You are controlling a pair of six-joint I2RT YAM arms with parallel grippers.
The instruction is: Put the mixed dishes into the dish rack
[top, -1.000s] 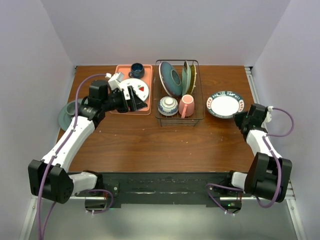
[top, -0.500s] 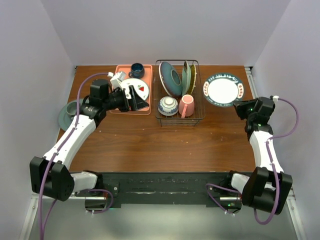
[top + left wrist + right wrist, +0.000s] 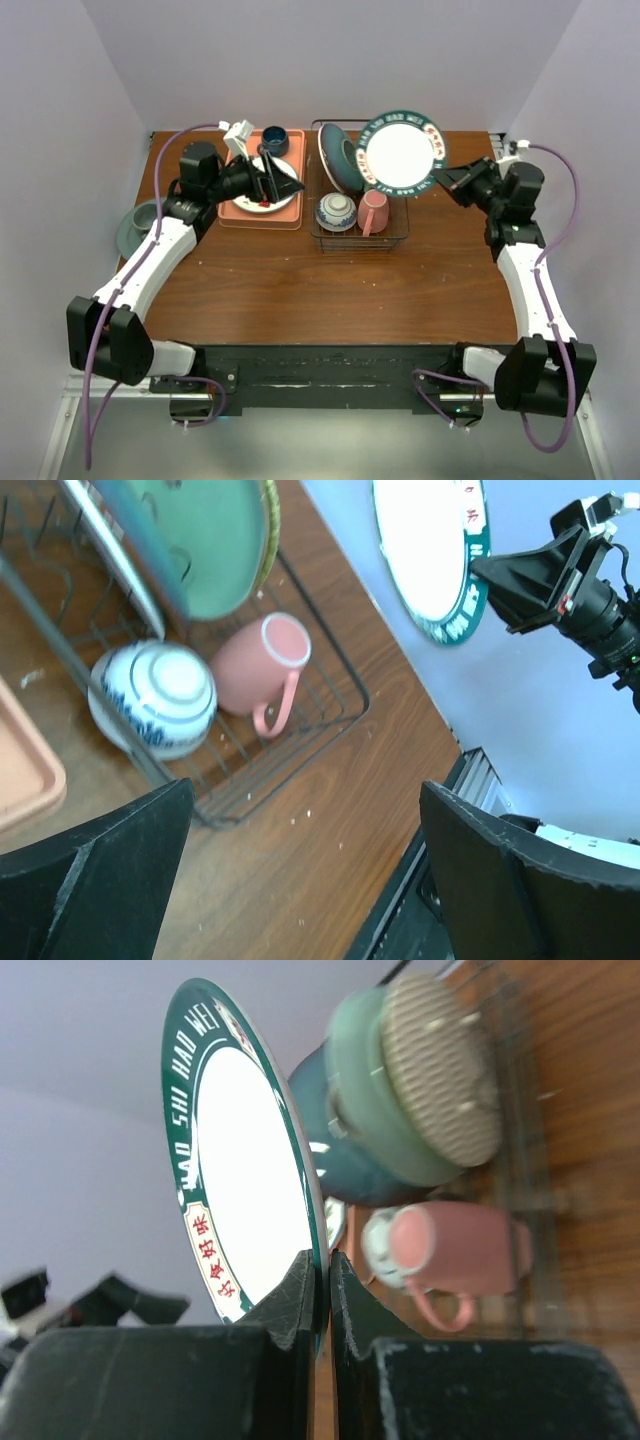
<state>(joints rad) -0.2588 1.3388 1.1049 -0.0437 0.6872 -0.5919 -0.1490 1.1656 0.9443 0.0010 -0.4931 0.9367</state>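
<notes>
Green-rimmed plate (image 3: pixel 402 150), clamped at its edge in the right gripper (image 3: pixel 442 174), hangs over the dish rack (image 3: pixel 395 236) at top centre, partly hiding its upright plates (image 3: pixel 341 160). A second ago it was already held above the table (image 3: pixel 330 290). Left gripper (image 3: pixel 280 182) jaws apart over pink tray (image 3: pixel 290 216).

I am holding the white plate with the green rim (image 3: pixel 402 150) up in the air, on its edge, pinched in my right gripper (image 3: pixel 441 181) close by the dish rack (image 3: pixel 398 226). Inside the rack, the pink mug (image 3: pixel 374 211) is standing next to the blue-and-white bowl (image 3: pixel 336 211), which is sitting upside down. A deep teal plate (image 3: pixel 340 160), a green plate (image 3: pixel 375 1110) and the yellow woven plate (image 3: pixel 445 1070) are standing on edge behind them. A white plate with red marks (image 3: pixel 255 200) is lying on the pink tray (image 3: pixel 290 222).
</notes>
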